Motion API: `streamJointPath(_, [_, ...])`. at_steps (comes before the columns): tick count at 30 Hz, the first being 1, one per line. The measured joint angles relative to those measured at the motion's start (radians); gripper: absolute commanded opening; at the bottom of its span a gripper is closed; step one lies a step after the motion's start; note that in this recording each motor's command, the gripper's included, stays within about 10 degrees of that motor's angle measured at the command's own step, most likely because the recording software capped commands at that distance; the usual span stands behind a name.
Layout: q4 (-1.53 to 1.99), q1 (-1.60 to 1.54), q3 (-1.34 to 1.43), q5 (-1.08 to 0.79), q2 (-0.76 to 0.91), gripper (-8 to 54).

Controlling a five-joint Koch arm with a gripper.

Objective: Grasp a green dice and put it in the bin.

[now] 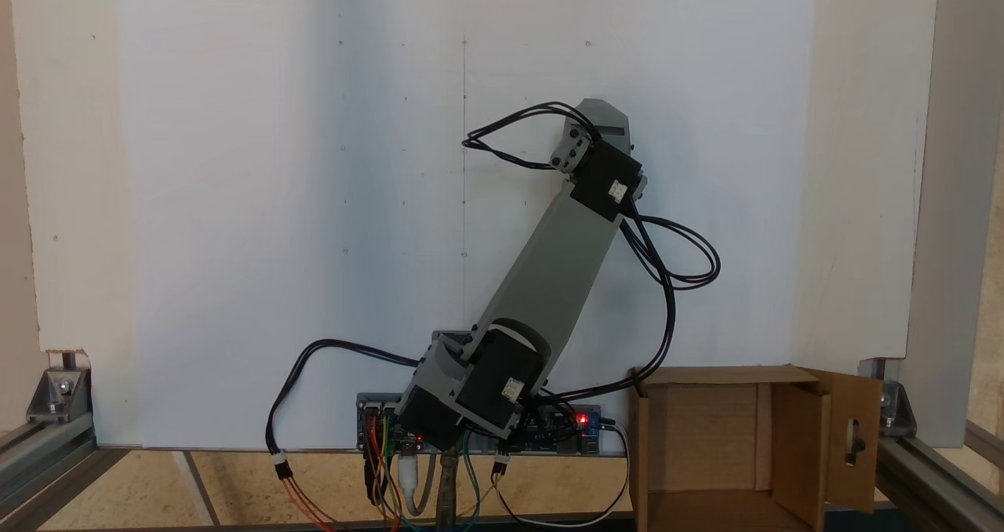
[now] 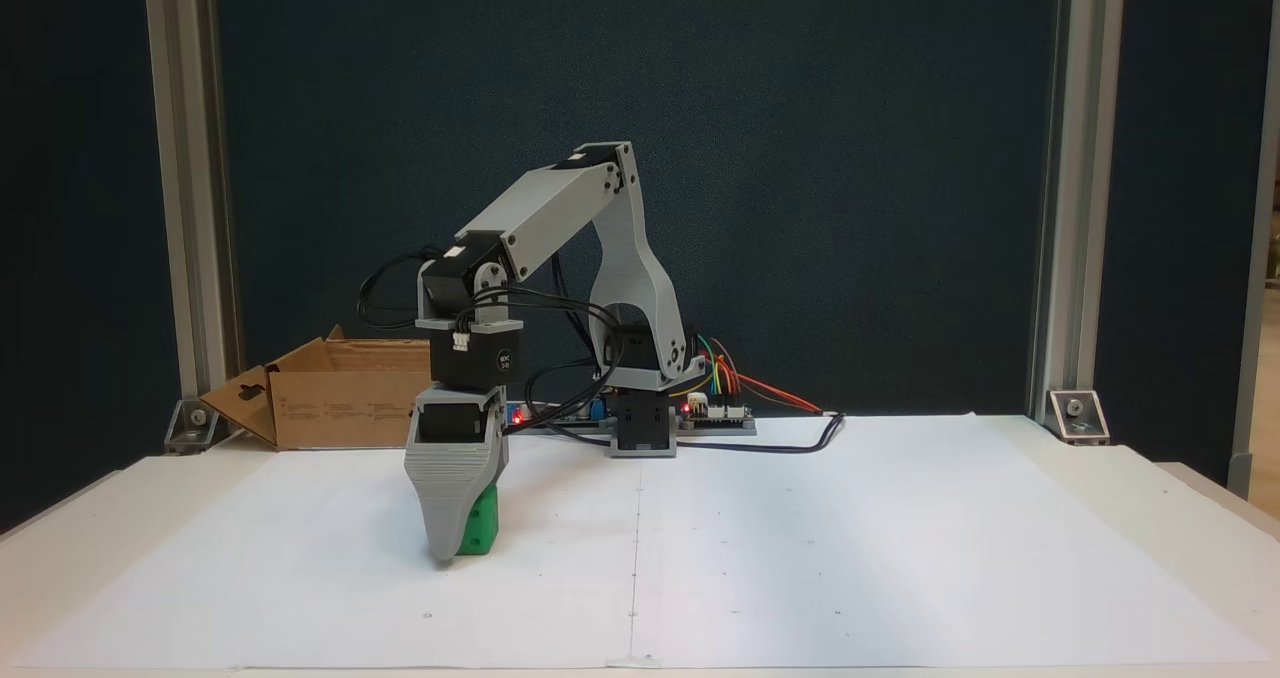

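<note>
pincer [image 2: 458, 543] points straight down to the white paper [image 2: 800, 558] on the counter [image 2: 1180, 498], its broad grey jaw hiding the other, so whether it is clamped cannot be told. green dice [image 2: 479, 531] sits on the paper, touching the jaw's side. cardboard bin [image 2: 330, 398] stands well behind, beside the arm's base [image 2: 640, 428].

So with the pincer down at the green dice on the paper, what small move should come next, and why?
Probably close the pincer on the green dice before lifting. The dice sits on the white paper right beside the grey jaw, whose tip reaches the sheet. Only one jaw shows, so a grip cannot be confirmed. The bin stands far back, near the arm's base.
</note>
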Motion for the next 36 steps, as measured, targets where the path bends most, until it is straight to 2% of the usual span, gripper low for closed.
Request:
streamJointPath(2, [0.002,0.000,-0.002,-0.002,-0.005,34.0])
streamJointPath(8, [0.011,-0.002,-0.003,0.000,-0.006,25.7])
streamJointPath(12, [0.029,-0.002,-0.005,-0.002,-0.006,12.9])
streamJointPath(13, [0.035,-0.003,-0.005,-0.002,-0.006,11.6])
streamJointPath(23, [0.186,-0.017,0.002,0.000,0.049,11.6])
streamJointPath(28, [0.268,-0.023,0.000,0.049,0.242,11.6])
streamJointPath(34, [0.310,-0.032,-0.006,0.279,0.480,11.6])
streamJointPath(36, [0.313,-0.005,-0.023,0.322,0.508,11.7])
